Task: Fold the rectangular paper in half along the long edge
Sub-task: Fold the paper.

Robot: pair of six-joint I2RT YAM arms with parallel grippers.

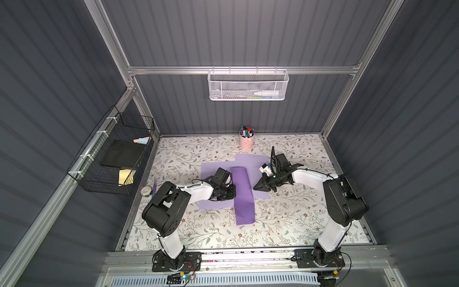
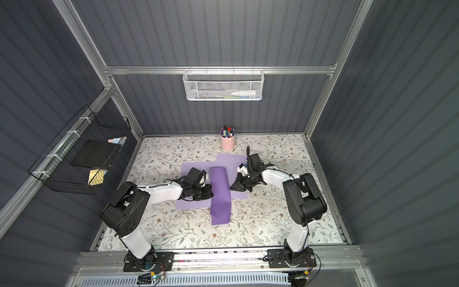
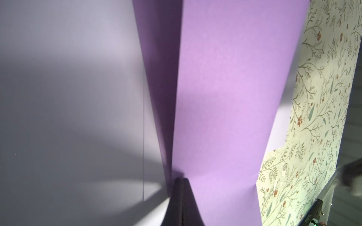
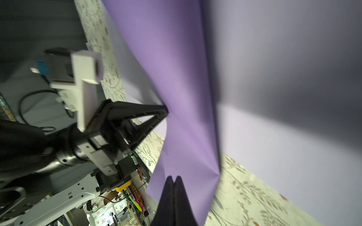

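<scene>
floral-patterned table top: lies under both pincers.

2 pale lilac flat paper sheets, overlapping: they lie on the table beneath both pincers. 1 spreads under the left arm's pincer, and the other reaches beyond the right one.

black wire wall basket: on the side wall, well apart from the left gripper on its outer side.

white mesh wall basket: on the back wall, far beyond both pincers.

deep purple rectangular paper: a long strip directly between the 2 pincers in both top views. it is bowed upward, rolled over at the far end and flat on the table at the near end.

left gripper: fingers pressed together, pinching the strip's long edge on its own side. both wrist views show this.

right gripper: fingers pressed together, tips just clear of the opposite long edge. the sheet does not lie between them.

pink cylindrical cup of markers: beyond the right pincer, against the back wall.

small roll of tape: well to the outer side of the left pincer, at the table's edge.
</scene>
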